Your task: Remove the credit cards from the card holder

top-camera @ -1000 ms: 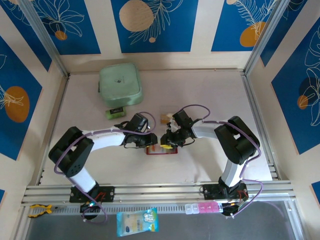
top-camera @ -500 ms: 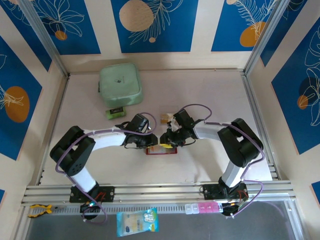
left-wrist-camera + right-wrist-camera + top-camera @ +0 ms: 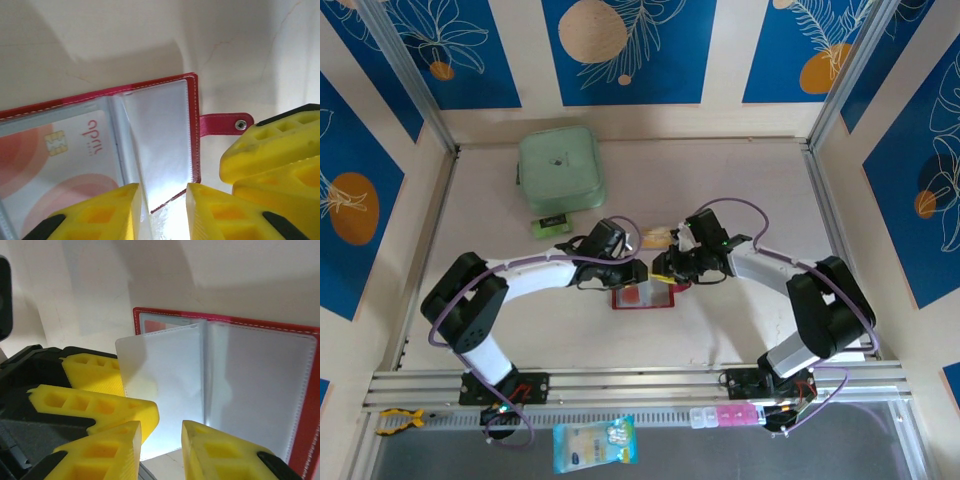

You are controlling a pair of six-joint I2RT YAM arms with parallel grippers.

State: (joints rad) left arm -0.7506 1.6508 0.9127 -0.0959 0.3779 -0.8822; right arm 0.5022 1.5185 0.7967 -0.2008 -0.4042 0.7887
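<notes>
Left gripper (image 3: 163, 200) has edged up and to the right since a second ago. The right gripper (image 3: 161, 440) has drawn back toward the upper right as its arm's elbow swung out to the right. So the holder (image 3: 643, 296), then mostly hidden under the two, now shows its open inside. The tan card (image 3: 655, 237) lies where it lay, on the table (image 3: 740, 180) behind the grippers. Counted from the left: one mint case (image 3: 560, 170) at the back left, one green-and-black block (image 3: 552, 224) just in front of it, one holder, two cards, two arms and two grippers. The holder lies open and flat at mid-table, just under the two grippers, its snap tab (image 3: 225, 122) sticking out of one side. The white card (image 3: 55, 155), with red marks and a chip, sits inside one of the holder's clear sleeves; the tan card is out, apart from the holder. The left gripper's jaws stand partly apart over the holder's edge, with an empty sleeve (image 3: 160, 135) running down into the gap, not clamped. The right gripper's jaws likewise stand partly apart, the lower edge of a raised sleeve leaf between them. Whether a finger touches that leaf I cannot tell.
</notes>
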